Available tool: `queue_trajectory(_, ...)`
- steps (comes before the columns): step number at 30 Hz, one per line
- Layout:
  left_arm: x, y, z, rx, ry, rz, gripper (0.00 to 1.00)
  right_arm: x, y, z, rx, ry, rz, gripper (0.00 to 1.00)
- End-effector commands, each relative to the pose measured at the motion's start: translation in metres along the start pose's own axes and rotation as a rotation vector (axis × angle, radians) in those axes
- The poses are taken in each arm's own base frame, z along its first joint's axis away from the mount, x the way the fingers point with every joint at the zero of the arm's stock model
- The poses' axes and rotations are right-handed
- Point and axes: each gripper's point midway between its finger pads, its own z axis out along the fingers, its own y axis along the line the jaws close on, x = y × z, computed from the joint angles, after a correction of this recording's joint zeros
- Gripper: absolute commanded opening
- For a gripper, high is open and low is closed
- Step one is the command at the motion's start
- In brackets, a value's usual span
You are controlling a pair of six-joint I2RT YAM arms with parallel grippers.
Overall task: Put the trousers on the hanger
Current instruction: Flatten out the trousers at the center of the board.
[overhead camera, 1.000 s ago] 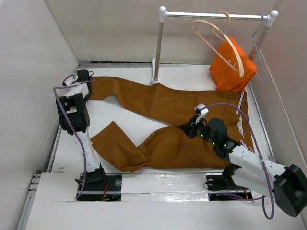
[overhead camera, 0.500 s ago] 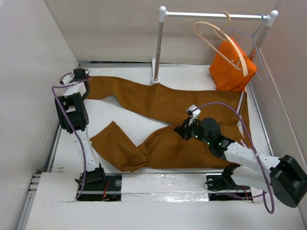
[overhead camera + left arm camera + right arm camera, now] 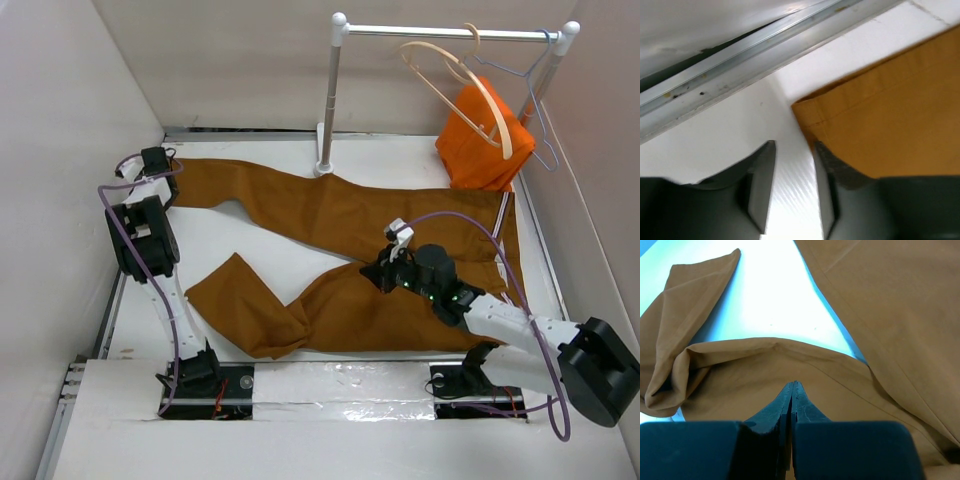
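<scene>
The rust-brown trousers (image 3: 340,215) lie spread flat on the white table, legs pointing left. My left gripper (image 3: 160,178) is at the far left by the upper leg's cuff. In the left wrist view it is open (image 3: 794,150) and empty over bare table, with the cuff corner (image 3: 880,125) touching the right finger. My right gripper (image 3: 379,273) is over the crotch area. In the right wrist view it is shut (image 3: 792,386) and empty well above the cloth (image 3: 890,315). The beige wooden hanger (image 3: 455,85) hangs on the rail at the back right.
A thin grey-blue wire hanger (image 3: 533,90) and a bright orange garment (image 3: 485,125) hang on the same rail. The rail's white post (image 3: 330,95) stands behind the trousers. White walls close in the left, back and right sides. A metal track (image 3: 740,55) runs along the back edge.
My left gripper has shifted left, off the cuff end. My right gripper has moved left over the trousers towards the crotch. The trousers have not moved.
</scene>
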Motion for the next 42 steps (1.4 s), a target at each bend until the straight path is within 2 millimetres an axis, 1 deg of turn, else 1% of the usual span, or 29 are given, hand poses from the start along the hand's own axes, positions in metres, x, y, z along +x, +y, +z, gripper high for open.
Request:
queue_trajectory(1,-0.035,-0.026,-0.029,0.139,-0.057,-0.016,0.35,-0.034,0.013,0.006,-0.048,-0.094,-0.047,0.02)
queue_trajectory(2,-0.029,-0.026,-0.022,0.127,-0.038,-0.006,0.36,-0.034,0.013,0.006,-0.046,-0.093,-0.048,0.02)
queue_trajectory(3,-0.036,-0.032,-0.021,0.131,-0.042,-0.007,0.36,-0.035,0.012,0.007,-0.043,-0.093,-0.049,0.02)
queue_trajectory(4,-0.028,-0.028,-0.017,0.102,-0.008,0.011,0.36,-0.034,0.012,0.007,-0.042,-0.091,-0.050,0.02)
queue_trajectory(5,-0.018,-0.026,-0.005,0.074,0.017,0.027,0.36,-0.035,0.012,0.007,-0.041,-0.092,-0.052,0.02)
queue_trajectory(6,-0.023,-0.029,-0.004,0.072,0.013,0.029,0.36,-0.034,0.011,0.007,-0.038,-0.092,-0.051,0.02)
queue_trajectory(8,-0.013,-0.026,0.006,0.044,0.041,0.050,0.36,-0.034,0.010,0.007,-0.035,-0.091,-0.052,0.02)
queue_trajectory(11,-0.007,-0.028,0.013,0.041,0.062,0.062,0.36,-0.034,0.010,0.008,-0.033,-0.090,-0.054,0.02)
queue_trajectory(12,-0.010,-0.032,0.013,0.051,0.060,0.060,0.42,-0.035,0.011,0.008,-0.036,-0.089,-0.054,0.02)
queue_trajectory(14,-0.006,-0.035,0.016,0.064,0.075,0.068,0.43,-0.034,0.011,0.010,-0.039,-0.085,-0.055,0.02)
queue_trajectory(18,-0.004,-0.035,0.020,0.060,0.081,0.071,0.35,-0.032,0.013,0.011,-0.042,-0.078,-0.059,0.02)
queue_trajectory(19,-0.004,-0.035,0.020,0.060,0.079,0.072,0.28,-0.032,0.013,0.011,-0.041,-0.078,-0.059,0.02)
queue_trajectory(21,-0.002,-0.029,0.021,0.038,0.075,0.086,0.14,-0.032,0.012,0.010,-0.039,-0.079,-0.059,0.02)
queue_trajectory(22,-0.002,-0.027,0.021,0.034,0.067,0.087,0.04,-0.033,0.013,0.011,-0.041,-0.080,-0.059,0.02)
queue_trajectory(23,-0.006,-0.024,0.019,0.022,0.050,0.091,0.00,-0.032,0.013,0.010,-0.040,-0.077,-0.058,0.02)
queue_trajectory(24,0.000,-0.016,0.020,0.001,0.055,0.107,0.00,-0.031,0.013,0.010,-0.041,-0.075,-0.058,0.02)
queue_trajectory(26,-0.009,-0.006,0.020,-0.005,0.053,0.082,0.00,-0.033,0.014,0.009,-0.045,-0.077,-0.059,0.02)
queue_trajectory(27,-0.003,-0.001,0.020,-0.012,0.064,0.087,0.00,-0.033,0.014,0.008,-0.044,-0.081,-0.059,0.02)
queue_trajectory(29,-0.009,0.006,0.015,-0.020,0.055,0.071,0.00,-0.036,0.015,0.006,-0.047,-0.088,-0.061,0.02)
queue_trajectory(30,-0.007,0.016,0.017,-0.041,0.067,0.067,0.00,-0.037,0.015,0.005,-0.045,-0.091,-0.061,0.02)
queue_trajectory(32,-0.013,0.029,0.016,-0.056,0.070,0.033,0.00,-0.039,0.016,0.001,-0.044,-0.101,-0.063,0.03)
queue_trajectory(33,-0.009,0.043,0.019,-0.077,0.087,0.023,0.00,-0.040,0.015,-0.001,-0.036,-0.104,-0.063,0.03)
queue_trajectory(34,-0.011,0.048,0.019,-0.078,0.086,0.003,0.00,-0.041,0.014,-0.002,-0.029,-0.110,-0.063,0.03)
queue_trajectory(37,-0.010,0.051,0.009,-0.062,0.084,0.011,0.00,-0.042,0.015,-0.004,-0.036,-0.117,-0.068,0.06)
queue_trajectory(38,-0.012,0.042,-0.003,-0.037,0.071,0.028,0.00,-0.047,0.018,-0.002,-0.049,-0.123,-0.073,0.08)
queue_trajectory(39,-0.014,0.033,-0.011,-0.019,0.057,0.044,0.00,-0.041,0.026,0.002,-0.084,-0.094,-0.079,0.09)
queue_trajectory(40,-0.010,0.016,-0.026,0.009,0.047,0.079,0.00,-0.039,0.033,0.004,-0.109,-0.083,-0.086,0.11)
queue_trajectory(41,-0.020,0.004,-0.045,0.045,0.016,0.089,0.00,-0.038,0.038,0.006,-0.124,-0.076,-0.094,0.11)
queue_trajectory(42,-0.021,-0.008,-0.058,0.077,0.002,0.106,0.02,-0.040,0.047,0.007,-0.146,-0.078,-0.104,0.11)
